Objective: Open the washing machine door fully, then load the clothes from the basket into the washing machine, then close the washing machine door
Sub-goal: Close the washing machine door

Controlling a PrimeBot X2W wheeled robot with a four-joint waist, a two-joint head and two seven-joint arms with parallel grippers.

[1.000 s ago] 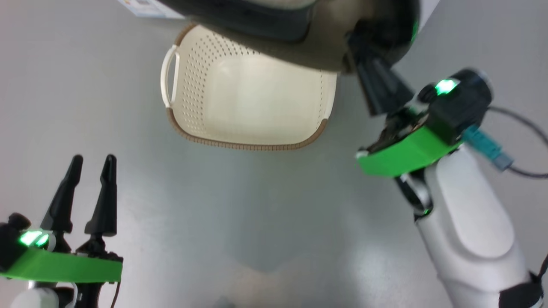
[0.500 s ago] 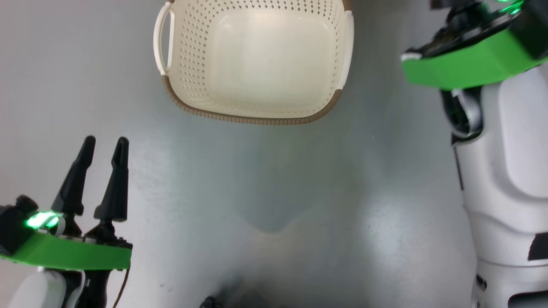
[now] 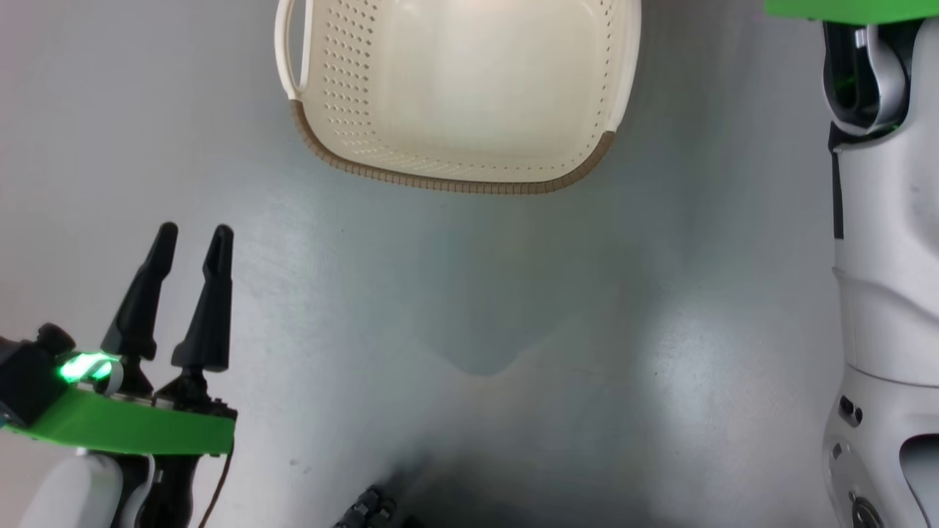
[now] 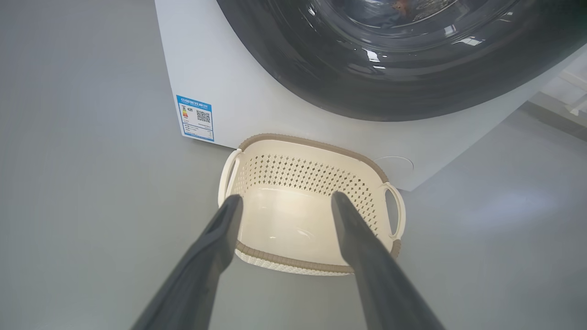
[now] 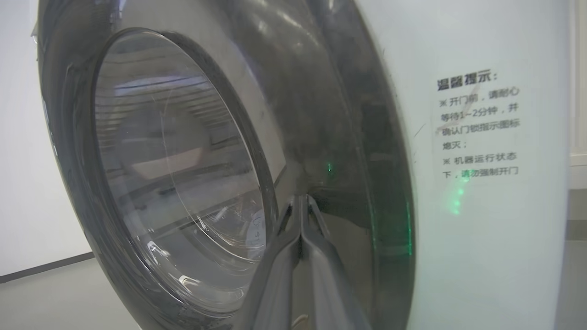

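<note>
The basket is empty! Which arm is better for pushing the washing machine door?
Probably the right. The right gripper is shut and points at the washing machine door, tips almost on its black rim. The left gripper is open and farther back, aimed at the basket.

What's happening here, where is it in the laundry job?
The basket sits empty on the floor in front of the washing machine. The right hand is shut, fingertips at the glossy black rim of the washing machine door, which looks flat against the machine's front. A bit of blue and orange fabric shows behind the glass. The left hand is open, holding nothing, above the floor. Likely the door-closing step, at or near its end.
</note>
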